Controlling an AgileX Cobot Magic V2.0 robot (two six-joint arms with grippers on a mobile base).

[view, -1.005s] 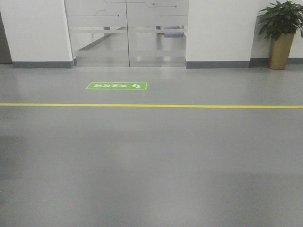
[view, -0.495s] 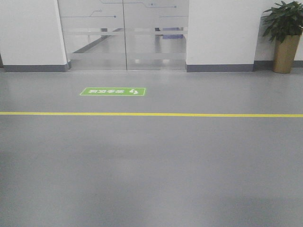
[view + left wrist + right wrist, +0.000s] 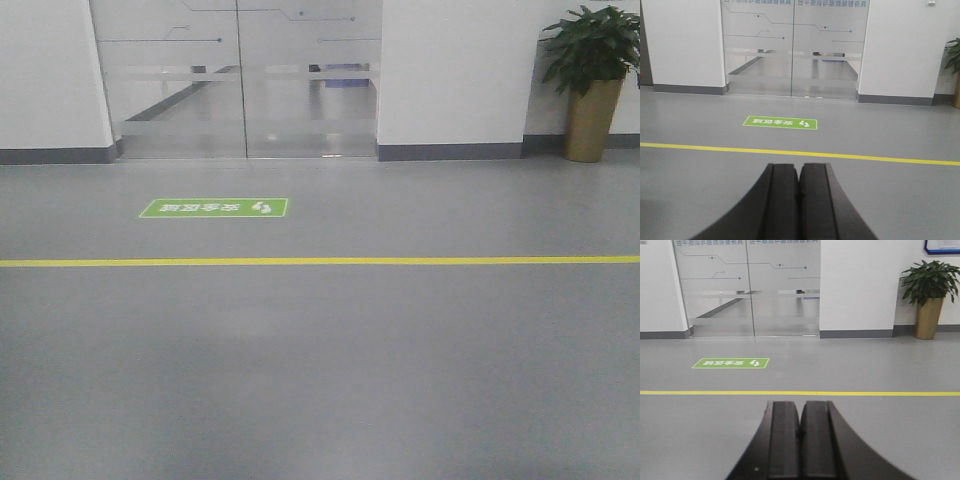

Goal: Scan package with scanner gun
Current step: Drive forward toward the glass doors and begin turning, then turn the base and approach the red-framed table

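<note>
The package and the scanner gun are out of view in every frame. My left gripper (image 3: 799, 167) is shut with nothing between its black fingers, held over bare grey floor. In the right wrist view, my right gripper (image 3: 800, 405) is likewise shut and holds nothing. Neither gripper appears in the front view.
A yellow floor line (image 3: 320, 261) runs across the grey floor. Beyond it lies a green floor sign (image 3: 214, 207) in front of frosted glass doors (image 3: 240, 90). White walls flank the doors. A potted plant (image 3: 594, 75) stands at the far right by the wall.
The view has shifted: the yellow line and green sign sit lower in the frame, and the doors and sign have moved left.
</note>
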